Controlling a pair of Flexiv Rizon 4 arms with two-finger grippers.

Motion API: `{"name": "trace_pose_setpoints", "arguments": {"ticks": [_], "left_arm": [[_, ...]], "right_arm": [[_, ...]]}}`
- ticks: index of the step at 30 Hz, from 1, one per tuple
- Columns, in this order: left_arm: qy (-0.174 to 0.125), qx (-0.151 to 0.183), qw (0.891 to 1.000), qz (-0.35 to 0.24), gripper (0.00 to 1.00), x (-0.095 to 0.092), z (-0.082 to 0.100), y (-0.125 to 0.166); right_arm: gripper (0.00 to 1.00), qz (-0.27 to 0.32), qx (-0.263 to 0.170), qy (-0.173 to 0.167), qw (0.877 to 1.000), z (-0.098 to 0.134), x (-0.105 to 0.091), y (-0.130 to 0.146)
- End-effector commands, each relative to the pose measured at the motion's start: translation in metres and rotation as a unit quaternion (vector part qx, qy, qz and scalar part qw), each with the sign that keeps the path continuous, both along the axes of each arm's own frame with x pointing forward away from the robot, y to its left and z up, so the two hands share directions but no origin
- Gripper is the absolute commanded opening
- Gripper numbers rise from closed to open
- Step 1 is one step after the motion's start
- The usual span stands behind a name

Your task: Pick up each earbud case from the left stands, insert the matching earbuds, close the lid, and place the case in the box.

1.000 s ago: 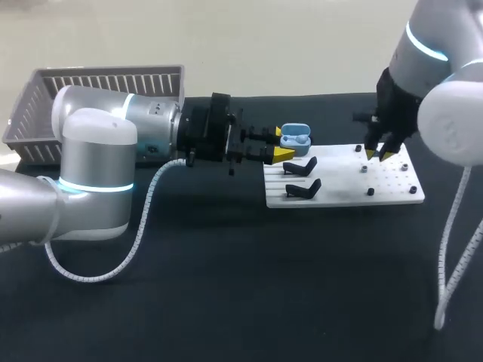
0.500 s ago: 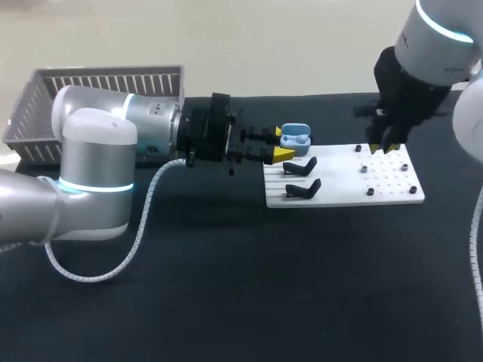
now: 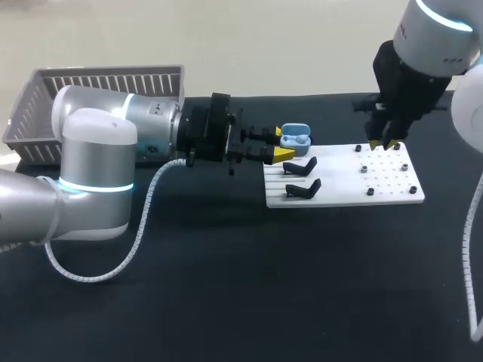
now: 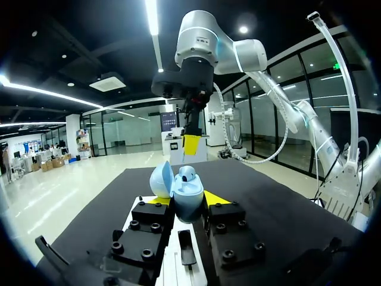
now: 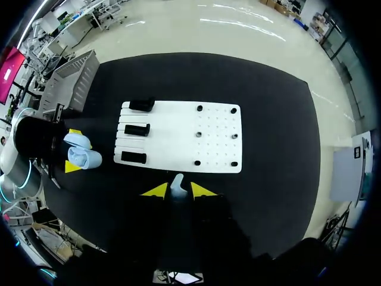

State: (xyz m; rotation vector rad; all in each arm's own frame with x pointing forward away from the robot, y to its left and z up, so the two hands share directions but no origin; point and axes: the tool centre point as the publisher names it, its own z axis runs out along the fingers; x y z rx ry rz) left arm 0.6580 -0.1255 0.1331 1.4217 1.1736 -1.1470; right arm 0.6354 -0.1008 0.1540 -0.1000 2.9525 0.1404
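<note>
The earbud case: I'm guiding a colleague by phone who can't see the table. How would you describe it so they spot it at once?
On the black table lies a white board with black stands at its left end. Just beyond that end, the left gripper is shut on the earbud case. It is the only light-blue thing there, rounded, with its lid open.

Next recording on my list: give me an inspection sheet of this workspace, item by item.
Surface: black table carrying a white board.
Job's things: open blue earbud case held beside the board's stand end; black stands empty; grey basket at the left rear.
Clutter: nothing seen.
Grippers: left gripper shut on the earbud case; right gripper above the board's pegs, shut on a small white earbud.
Cables: white coiled cable hangs from the left arm; white cable by the right arm.
Surroundings: nothing seen reaching over the table.
</note>
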Motion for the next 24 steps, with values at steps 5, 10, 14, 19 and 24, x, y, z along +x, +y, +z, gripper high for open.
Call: {"name": "trace_pose_setpoints", "arguments": {"ticks": [5,10,14,19,24], "left_arm": [[-0.002,-0.001,1.000,0.003,0.00,-0.002,-0.001,0.000],[-0.002,-0.001,1.000,0.003,0.00,-0.002,-0.001,0.000],[-0.002,-0.001,1.000,0.003,0.00,-0.002,-0.001,0.000],[-0.002,-0.001,1.000,0.003,0.00,-0.002,-0.001,0.000],[-0.002,-0.001,1.000,0.003,0.00,-0.002,-0.001,0.000]], "right_arm": [[0.00,0.039,-0.013,-0.015,0.999,0.029,0.001,0.018],[0.00,0.080,-0.019,-0.022,0.996,0.051,0.000,0.041],[0.00,0.113,-0.019,-0.021,0.993,0.066,-0.003,0.059],[0.00,0.172,-0.027,-0.007,0.985,0.082,-0.010,0.085],[0.00,0.232,-0.039,0.014,0.972,0.082,-0.017,0.110]]}}
